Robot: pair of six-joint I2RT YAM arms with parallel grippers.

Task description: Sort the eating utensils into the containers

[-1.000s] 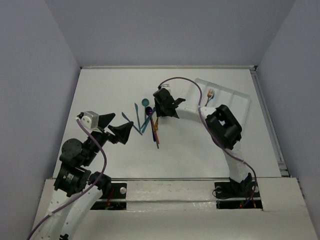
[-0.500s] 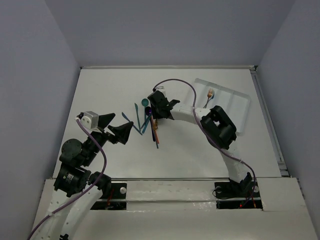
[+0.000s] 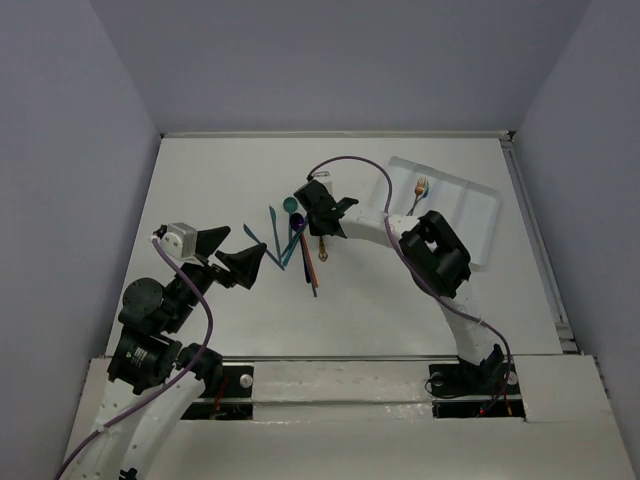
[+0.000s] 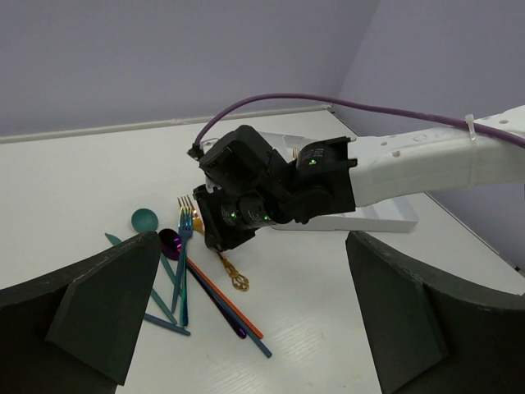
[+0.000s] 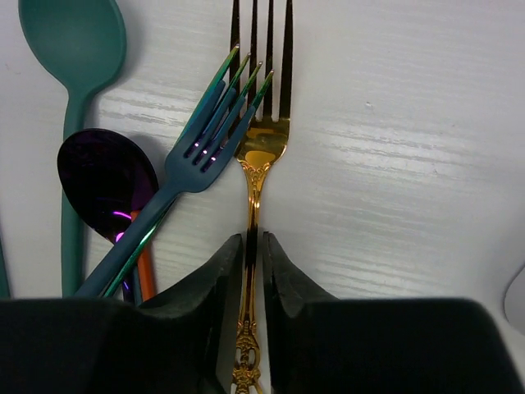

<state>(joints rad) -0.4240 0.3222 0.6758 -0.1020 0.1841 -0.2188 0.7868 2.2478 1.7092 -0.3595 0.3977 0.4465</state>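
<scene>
Several slim utensils lie in a loose pile (image 3: 290,240) at mid-table. In the right wrist view a gold fork (image 5: 261,139) lies beside a blue fork (image 5: 201,160), a purple spoon (image 5: 102,176), a teal spoon (image 5: 74,41) and an orange handle (image 5: 145,271). My right gripper (image 5: 253,246) is down on the pile's right edge (image 3: 312,222), shut on the gold fork's handle at table level. My left gripper (image 3: 232,252) is open and empty, left of the pile. The white divided tray (image 3: 460,205) at the back right holds another gold fork (image 3: 420,187).
The right arm's purple cable (image 3: 360,165) arcs over the table between pile and tray. In the left wrist view the gold fork's ornate handle end (image 4: 234,275) sticks out under the right gripper, with long blue and orange handles (image 4: 230,308) lying diagonally beside it.
My right gripper moved left from beside the pile onto its right edge and closed on the gold fork's handle. The fork's handle end now shows to the right. The left arm has not moved.
</scene>
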